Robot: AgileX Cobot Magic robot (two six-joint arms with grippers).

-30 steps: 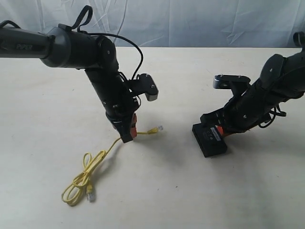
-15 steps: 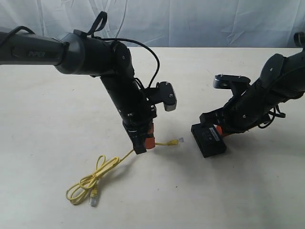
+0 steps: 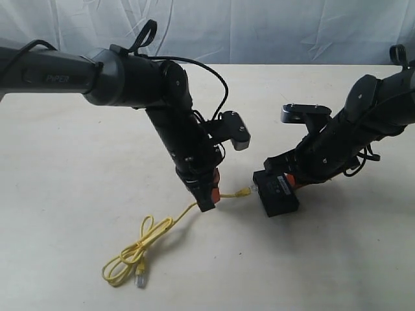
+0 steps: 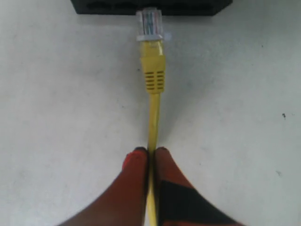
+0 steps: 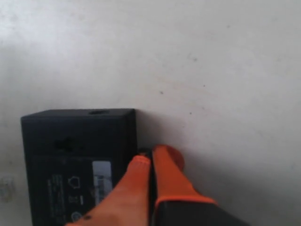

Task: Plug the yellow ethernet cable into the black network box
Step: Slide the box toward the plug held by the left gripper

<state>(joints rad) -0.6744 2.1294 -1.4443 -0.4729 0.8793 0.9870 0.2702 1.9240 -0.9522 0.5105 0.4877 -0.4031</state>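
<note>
My left gripper (image 4: pixel 150 152) was pinched on the yellow ethernet cable (image 4: pixel 154 80), its clear plug (image 4: pixel 150 22) just shy of the black network box (image 4: pixel 103 5) that the closed right gripper (image 5: pixel 151 153) pressed against, so I judged a straight, level push best.

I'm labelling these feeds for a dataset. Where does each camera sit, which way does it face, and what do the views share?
Exterior: off the arms, looking down over the table; both arms show, left gripper pinching the cable, right gripper at the box.
Left wrist: on the left arm, facing along its fingers to the plug and box.
Right wrist: on the right arm, facing down past its fingers onto the box.
Shared: the box, in all three.
</note>
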